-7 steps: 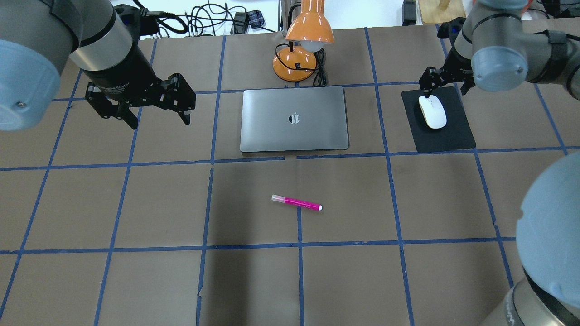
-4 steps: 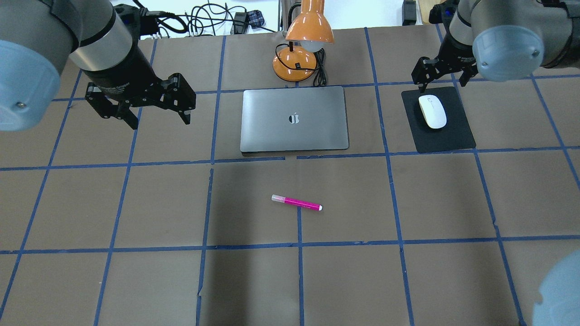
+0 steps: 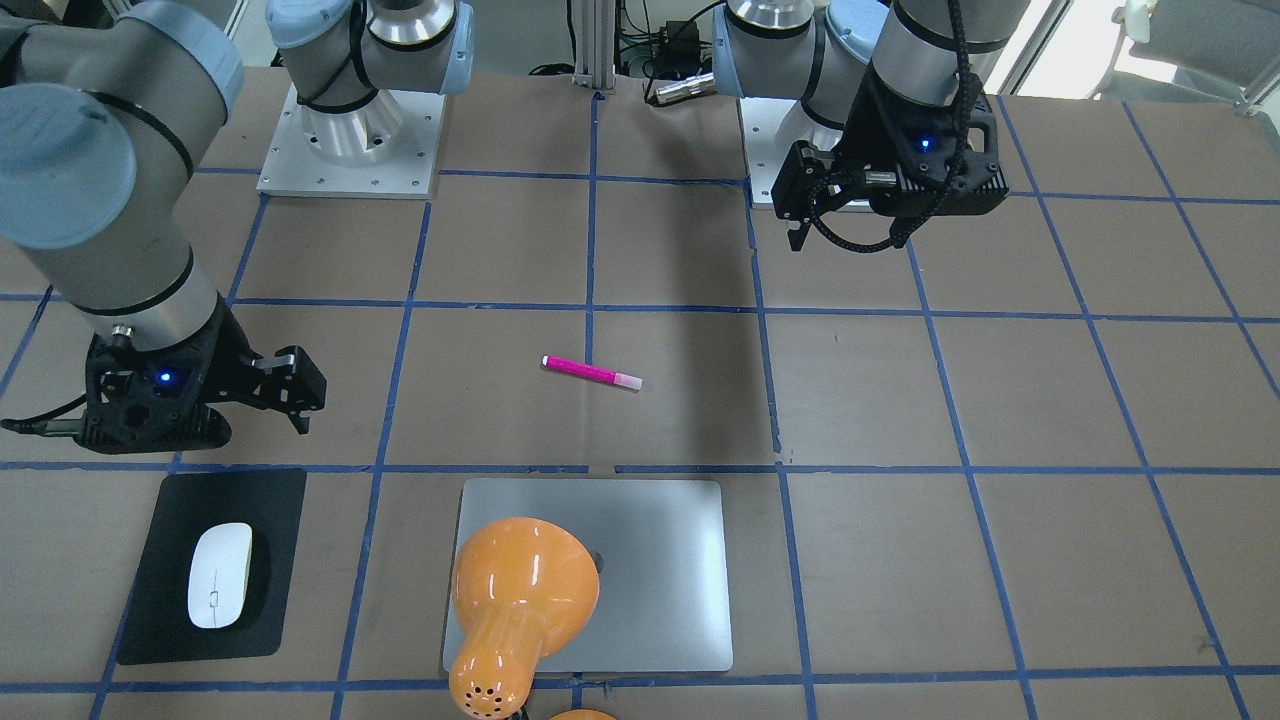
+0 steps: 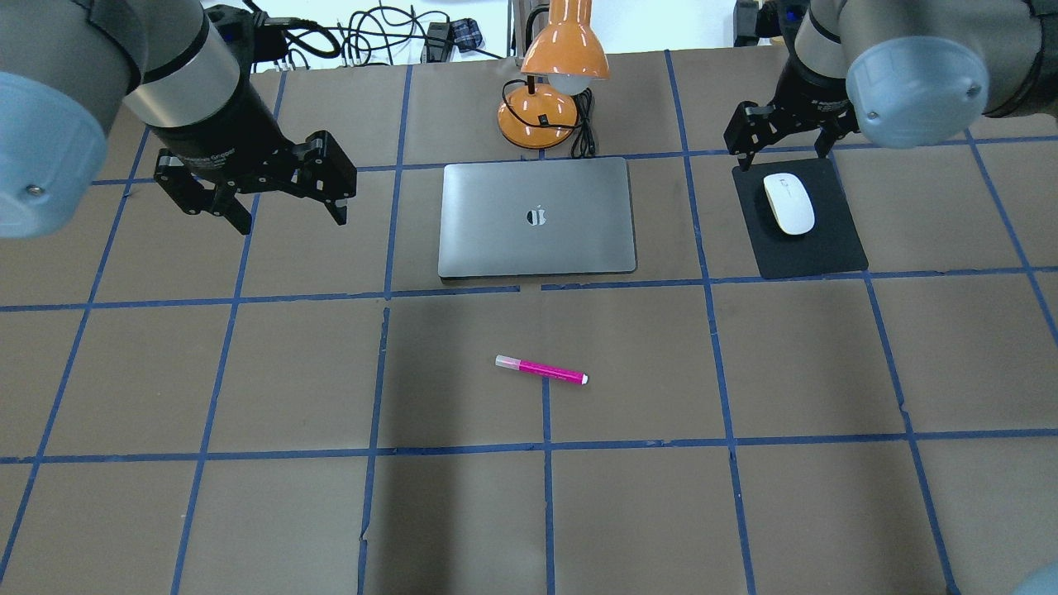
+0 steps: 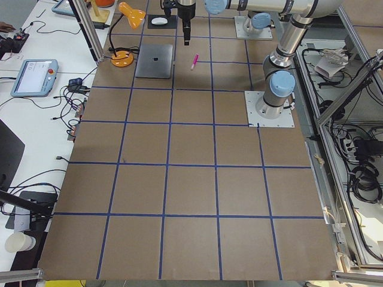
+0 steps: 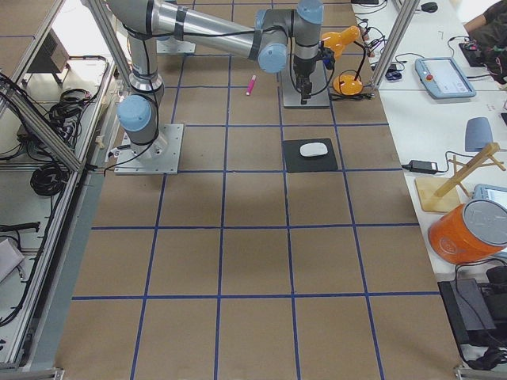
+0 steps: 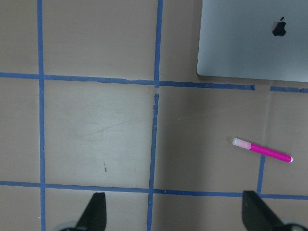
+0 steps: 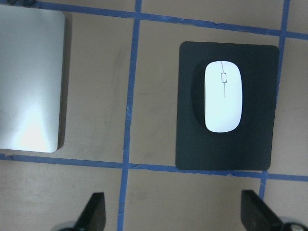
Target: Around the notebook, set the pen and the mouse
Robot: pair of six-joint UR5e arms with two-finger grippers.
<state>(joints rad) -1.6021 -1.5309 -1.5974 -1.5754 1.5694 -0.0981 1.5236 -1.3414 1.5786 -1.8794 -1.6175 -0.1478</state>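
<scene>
The silver-grey notebook (image 4: 537, 216) lies shut at the table's far middle. Nearer the robot, the magenta pen (image 4: 541, 370) lies alone on the brown surface. The white mouse (image 4: 788, 203) rests on a black mat (image 4: 826, 252) to the right of the notebook. My left gripper (image 4: 291, 216) hangs open and empty above the table, left of the notebook. In the left wrist view the pen (image 7: 262, 150) lies ahead and to the right. My right gripper (image 4: 781, 151) hovers open and empty above the mat's near edge. In the right wrist view the mouse (image 8: 223, 96) lies apart from the fingers.
An orange desk lamp (image 4: 550, 103) with a black cable stands just beyond the notebook; in the front-facing view its shade (image 3: 525, 585) covers part of the notebook. Blue tape lines grid the brown table. The arm bases (image 3: 350, 150) sit at the robot's side.
My right gripper has risen off the mouse and drifted toward the robot and slightly left. The mouse stays on the mat. Left gripper, pen and notebook are unmoved.
</scene>
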